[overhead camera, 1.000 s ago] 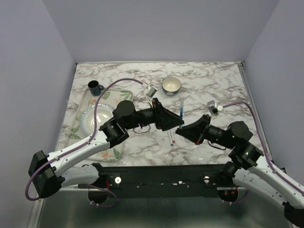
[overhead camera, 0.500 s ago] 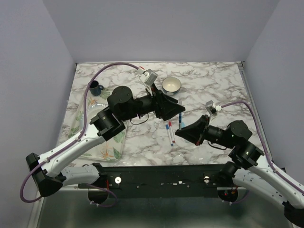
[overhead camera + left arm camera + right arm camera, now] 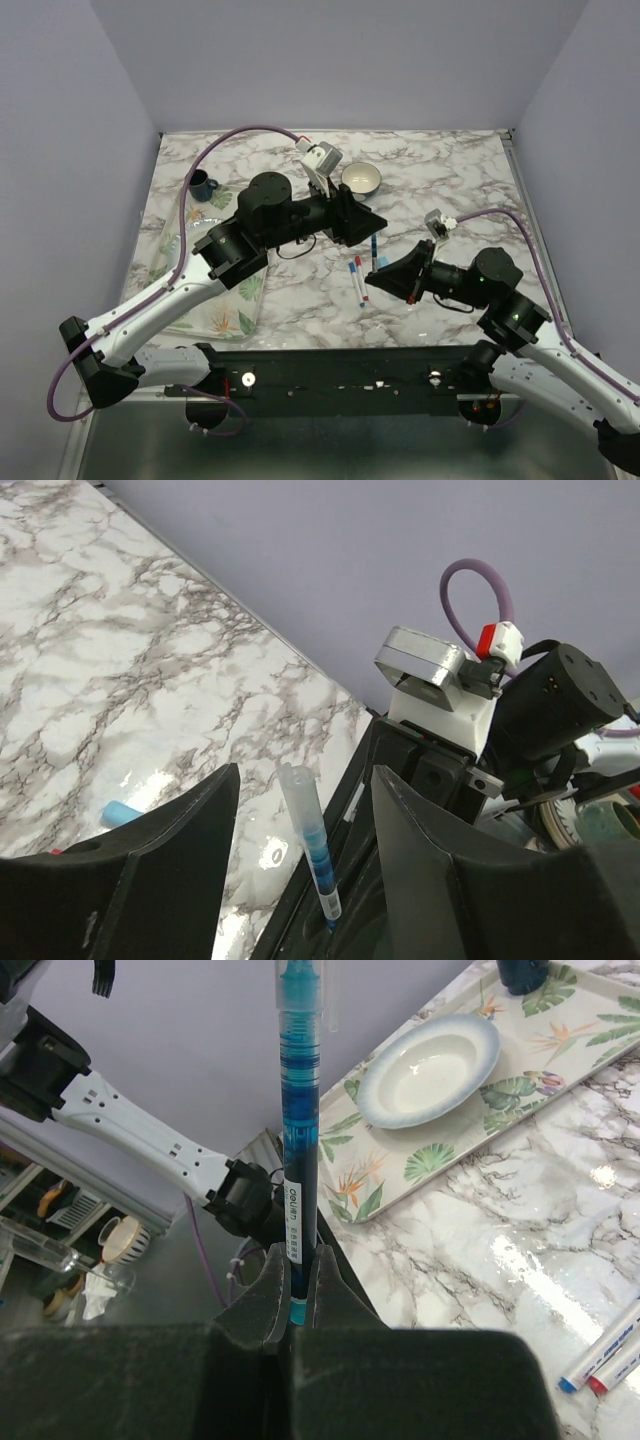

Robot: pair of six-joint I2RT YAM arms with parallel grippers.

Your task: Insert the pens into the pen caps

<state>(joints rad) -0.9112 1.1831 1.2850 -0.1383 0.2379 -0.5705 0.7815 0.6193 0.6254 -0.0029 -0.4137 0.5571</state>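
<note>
Left claw (image 3: 306, 771): released; its two fingers (image 3: 150, 880) are spread wide and nothing is gripped between them.
Right claw (image 3: 297, 1255): clenched on the blue pen (image 3: 297, 1110), which is gripped low on its barrel.
Blue pen: held upright above the table (image 3: 450, 170), its clear end uppermost. In the left wrist view it is seen standing in the gap between the left claw's spread fingers and is touched by neither.
White pens (image 3: 600, 1350): two are laid side by side on the marble, one tipped red and one tipped blue. In the top view they are found just left of the right claw and nearer the bases than the left claw.
Light blue cap (image 3: 120, 812): laid on its side on the marble, seen just beyond the left claw's left finger; no pen is fitted into it.
Tray (image 3: 410, 1165): a leaf-patterned one is set at the table's left side, and a white plate (image 3: 430, 1070) is carried on it.
Mug (image 3: 201, 185): a dark one is stood at the tray's far end.
Bowl (image 3: 361, 178): placed at the far middle of the table, just beyond the left claw.
</note>
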